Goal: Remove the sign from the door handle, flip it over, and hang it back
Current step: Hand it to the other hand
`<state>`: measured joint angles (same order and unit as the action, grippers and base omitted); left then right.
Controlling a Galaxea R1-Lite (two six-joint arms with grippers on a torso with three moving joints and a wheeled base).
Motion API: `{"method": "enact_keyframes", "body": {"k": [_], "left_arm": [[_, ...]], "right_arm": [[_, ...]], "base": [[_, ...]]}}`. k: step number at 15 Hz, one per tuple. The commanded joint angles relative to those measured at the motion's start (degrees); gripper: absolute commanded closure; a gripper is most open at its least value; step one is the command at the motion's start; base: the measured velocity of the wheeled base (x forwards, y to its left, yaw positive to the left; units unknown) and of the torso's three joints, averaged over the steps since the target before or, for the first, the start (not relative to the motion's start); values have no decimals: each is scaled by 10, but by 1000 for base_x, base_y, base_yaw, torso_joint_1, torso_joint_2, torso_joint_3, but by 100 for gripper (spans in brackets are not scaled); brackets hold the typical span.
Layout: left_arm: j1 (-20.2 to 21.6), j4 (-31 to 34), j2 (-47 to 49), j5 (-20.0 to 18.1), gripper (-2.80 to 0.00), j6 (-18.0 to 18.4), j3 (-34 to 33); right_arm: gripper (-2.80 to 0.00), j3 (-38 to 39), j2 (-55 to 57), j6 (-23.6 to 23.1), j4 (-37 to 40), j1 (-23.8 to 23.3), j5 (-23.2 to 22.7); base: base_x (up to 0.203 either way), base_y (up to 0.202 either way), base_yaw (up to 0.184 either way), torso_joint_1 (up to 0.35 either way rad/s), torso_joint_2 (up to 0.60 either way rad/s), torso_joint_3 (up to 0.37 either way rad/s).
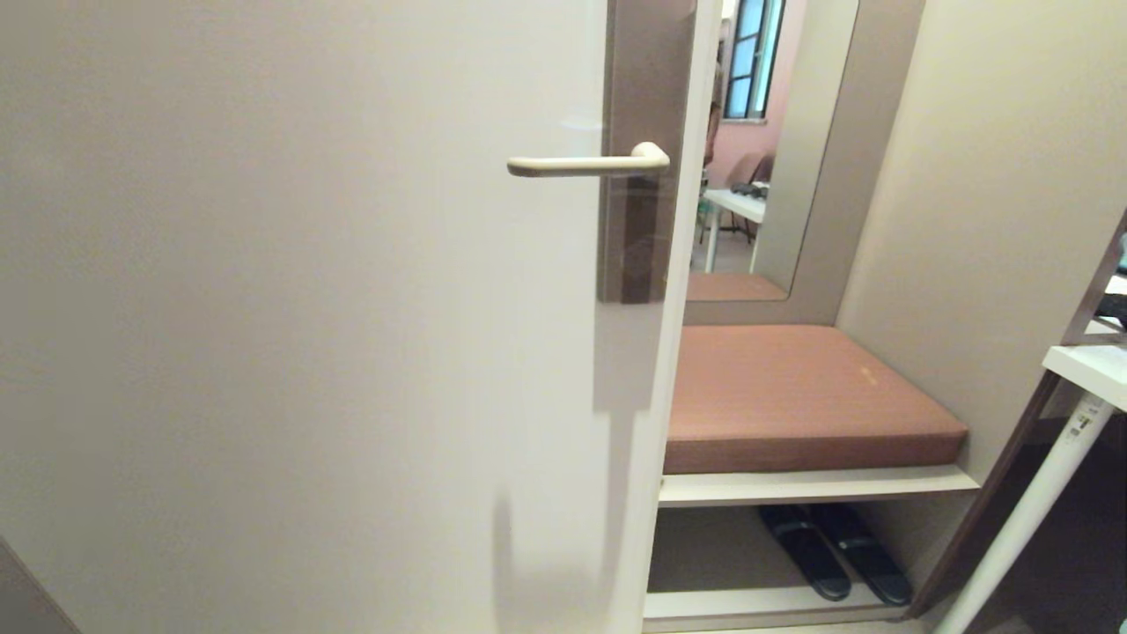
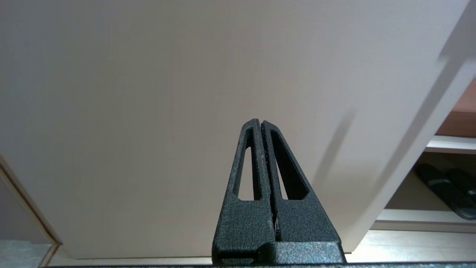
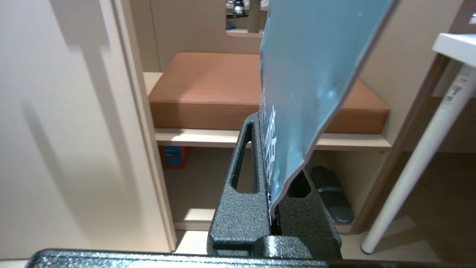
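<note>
The door handle [image 1: 585, 164] is a cream lever on a tall brown plate [image 1: 647, 79], and nothing hangs on it. Neither arm shows in the head view. In the right wrist view my right gripper [image 3: 264, 120] is shut on the lower edge of the sign [image 3: 308, 74]. The card's blue face with white lettering is turned toward the camera and rises from the jaws; its top and hole are out of frame. In the left wrist view my left gripper [image 2: 260, 123] is shut with nothing in it, low down and pointing at the pale door [image 2: 148, 111].
Right of the door's edge is a niche with a brown cushioned bench [image 1: 792, 387], a mirror [image 1: 775, 132] above it and dark slippers [image 1: 832, 550] on the shelf below. A white table leg [image 1: 1030, 502] slants at the far right.
</note>
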<state>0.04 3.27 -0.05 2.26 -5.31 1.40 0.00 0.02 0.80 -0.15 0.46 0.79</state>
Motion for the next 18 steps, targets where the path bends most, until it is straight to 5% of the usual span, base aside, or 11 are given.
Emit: {"method": "enact_keyframes", "body": {"k": [1, 14, 18], "left_arm": [[0, 0, 0, 0, 0, -1, 0], [0, 0, 0, 0, 0, -1, 0], [0, 0, 0, 0, 0, -1, 0]], "right_arm": [[0, 0, 1, 0, 0, 1, 0], [0, 0, 1, 0, 0, 1, 0], [0, 0, 1, 0, 0, 1, 0]], "base": [[0, 0, 0, 0, 0, 0], [0, -183, 2, 0, 3, 2], [0, -50, 2, 2, 1, 0]]}}
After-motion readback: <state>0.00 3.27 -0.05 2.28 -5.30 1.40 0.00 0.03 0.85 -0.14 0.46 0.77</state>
